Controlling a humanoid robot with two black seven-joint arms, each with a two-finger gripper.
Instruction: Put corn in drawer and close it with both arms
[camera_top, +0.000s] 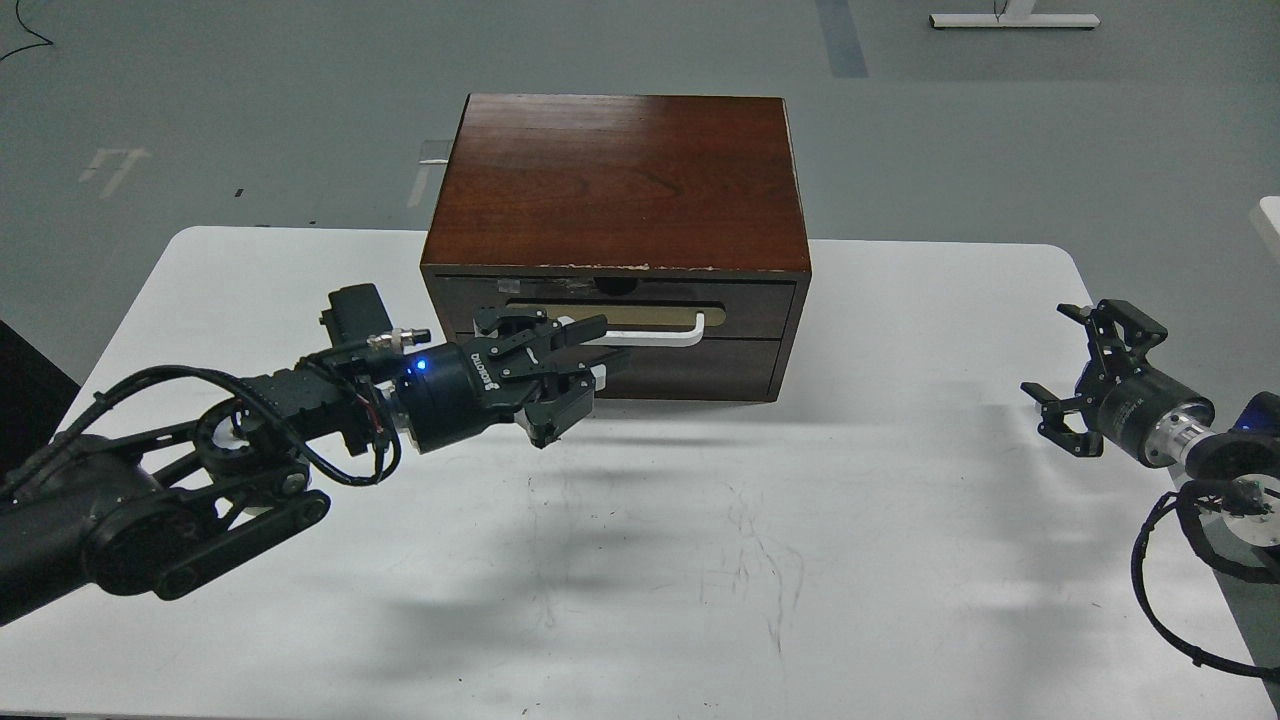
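The drawer (615, 310) sits shut, or very nearly so, in the upper row of the dark brown wooden cabinet (620, 185), its front flush with the frame and its top edge chipped pale. Its white bar handle (650, 335) runs across a tan plate (640, 315) on the front. I cannot see the corn anywhere in this view.

My left tool (570, 365) is at the left end of that handle, its black fingers (575, 328) closed around the bar, one finger above and others below it. A blue light glows on the wrist behind it. My left arm (200, 450) reaches in from the left of the cabinet, low over the white surface (700, 560).

Below the drawer is a plain dark panel (700, 368) with no handle.

My right tool (1085, 385) hangs well to the right of the cabinet, above the surface's right edge, its claw fingers spread wide and holding nothing. Faint scuff marks show on the surface in front of the cabinet.
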